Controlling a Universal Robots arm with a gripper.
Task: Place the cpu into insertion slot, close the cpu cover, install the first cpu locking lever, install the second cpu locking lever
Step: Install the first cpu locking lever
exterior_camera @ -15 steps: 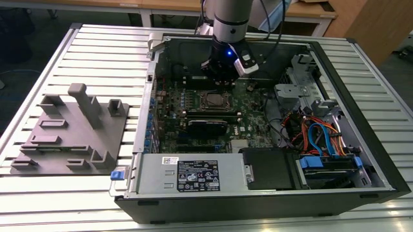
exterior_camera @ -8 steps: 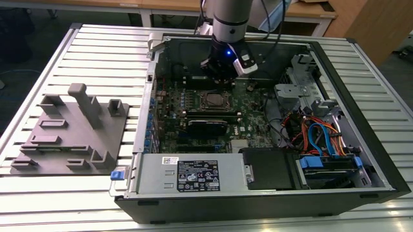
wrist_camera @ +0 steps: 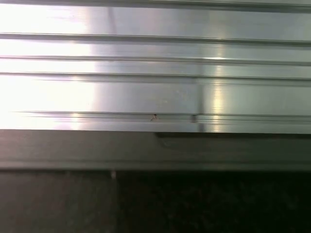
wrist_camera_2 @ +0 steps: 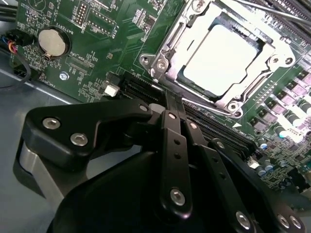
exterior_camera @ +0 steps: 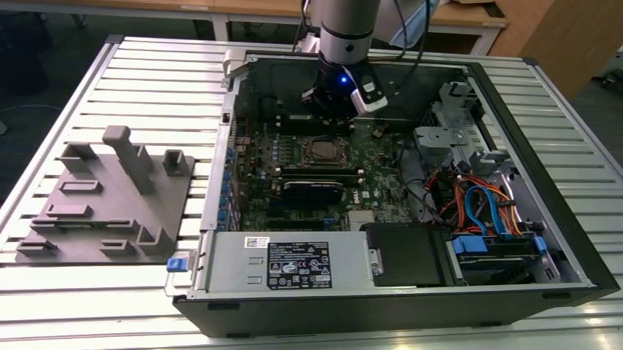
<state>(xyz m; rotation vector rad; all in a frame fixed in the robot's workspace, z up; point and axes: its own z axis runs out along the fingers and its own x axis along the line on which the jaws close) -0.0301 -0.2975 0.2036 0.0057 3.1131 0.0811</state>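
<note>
The cpu (wrist_camera_2: 226, 53) lies flat in the insertion slot (wrist_camera_2: 160, 63) on the green circuit board, its pale silvery top showing. The cpu cover (wrist_camera_2: 265, 73), a silvery frame, lies down around it. In the exterior view the insertion slot (exterior_camera: 322, 149) sits mid-board inside the open computer case. My gripper (wrist_camera_2: 172, 104) hangs just off the slot's edge, its black fingers (wrist_camera_2: 167, 126) pressed together with nothing seen between them. In the exterior view the gripper (exterior_camera: 333, 117) is just behind the slot. A thin metal rod (wrist_camera_2: 272, 7) runs past the slot's far side.
The case walls (exterior_camera: 492, 95) surround the board. Long black slots (wrist_camera_2: 136, 90) and a coin battery (wrist_camera_2: 52, 42) lie near the gripper. A black card (exterior_camera: 311, 191), a power supply (exterior_camera: 282, 266), cables (exterior_camera: 477, 200) and a grey fixture block (exterior_camera: 107, 204) are also there. Ribbed aluminium table (wrist_camera: 155, 73).
</note>
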